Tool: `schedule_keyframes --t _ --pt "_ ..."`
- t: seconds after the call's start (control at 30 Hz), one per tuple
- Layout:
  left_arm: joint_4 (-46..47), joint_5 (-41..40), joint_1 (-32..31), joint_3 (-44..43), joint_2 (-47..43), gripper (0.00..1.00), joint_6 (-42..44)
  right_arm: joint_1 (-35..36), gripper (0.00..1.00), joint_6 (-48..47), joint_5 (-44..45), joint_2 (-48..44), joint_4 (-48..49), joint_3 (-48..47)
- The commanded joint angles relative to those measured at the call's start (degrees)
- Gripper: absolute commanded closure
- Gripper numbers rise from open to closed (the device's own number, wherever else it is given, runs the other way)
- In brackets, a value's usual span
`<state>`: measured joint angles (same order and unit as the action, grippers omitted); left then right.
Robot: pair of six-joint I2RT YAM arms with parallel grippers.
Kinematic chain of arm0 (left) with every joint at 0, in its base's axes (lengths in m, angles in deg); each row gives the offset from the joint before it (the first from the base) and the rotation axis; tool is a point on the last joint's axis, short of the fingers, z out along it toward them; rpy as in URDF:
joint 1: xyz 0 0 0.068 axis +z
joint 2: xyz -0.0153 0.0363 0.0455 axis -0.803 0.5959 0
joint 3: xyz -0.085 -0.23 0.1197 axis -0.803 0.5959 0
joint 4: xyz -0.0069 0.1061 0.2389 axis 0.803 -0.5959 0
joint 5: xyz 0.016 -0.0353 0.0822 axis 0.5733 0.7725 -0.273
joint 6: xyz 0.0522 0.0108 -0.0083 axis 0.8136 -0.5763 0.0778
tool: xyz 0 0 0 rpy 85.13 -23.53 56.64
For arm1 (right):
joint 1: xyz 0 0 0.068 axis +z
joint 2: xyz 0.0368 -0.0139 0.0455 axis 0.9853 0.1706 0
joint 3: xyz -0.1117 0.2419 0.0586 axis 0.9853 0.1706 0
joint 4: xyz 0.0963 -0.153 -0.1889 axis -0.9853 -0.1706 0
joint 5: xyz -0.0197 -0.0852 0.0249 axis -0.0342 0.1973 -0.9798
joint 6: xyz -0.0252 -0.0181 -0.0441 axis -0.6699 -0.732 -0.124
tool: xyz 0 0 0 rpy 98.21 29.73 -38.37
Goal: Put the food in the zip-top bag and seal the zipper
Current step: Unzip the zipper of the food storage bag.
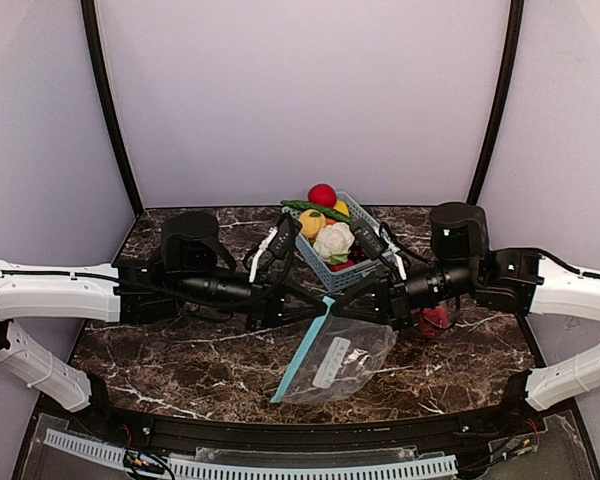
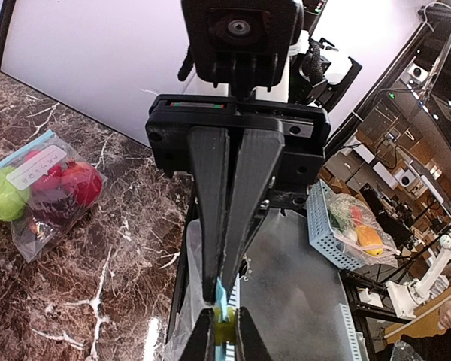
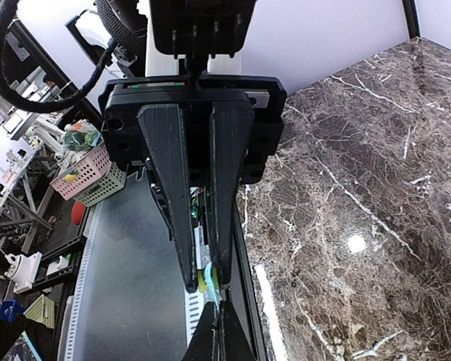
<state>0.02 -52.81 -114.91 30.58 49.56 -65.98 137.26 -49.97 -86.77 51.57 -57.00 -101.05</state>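
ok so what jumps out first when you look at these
A light-blue basket heaped with bright toy food sits at the back middle of the dark marble table. In front of it the left claw and right claw meet, both pinched shut on the blue zipper edge of a clear, seemingly empty zip-top bag. A second bag, already full of fruit, lies on the marble.

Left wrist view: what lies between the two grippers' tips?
The zip-top bag's blue zipper edge, pinched by the left gripper and right gripper tip to tip; both wrist views show it.
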Motion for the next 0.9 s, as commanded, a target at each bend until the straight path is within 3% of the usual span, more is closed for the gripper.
schedule_keyframes --t 0.0,0.57,0.87 --pt "0.5 1.0 0.3 1.0 0.0 0.96 -0.2 0.5 1.00 1.3 6.2 -2.2 0.4 0.7" --pt "-2.4 0.9 0.3 7.0 -1.4 0.98 -0.5 -1.9 1.00 5.2 21.9 -10.8 0.1 3.7" --pt "-7.1 -0.1 0.3 10.4 -3.2 0.99 1.3 -5.2 1.00 6.0 23.1 -11.3 -0.2 4.4"
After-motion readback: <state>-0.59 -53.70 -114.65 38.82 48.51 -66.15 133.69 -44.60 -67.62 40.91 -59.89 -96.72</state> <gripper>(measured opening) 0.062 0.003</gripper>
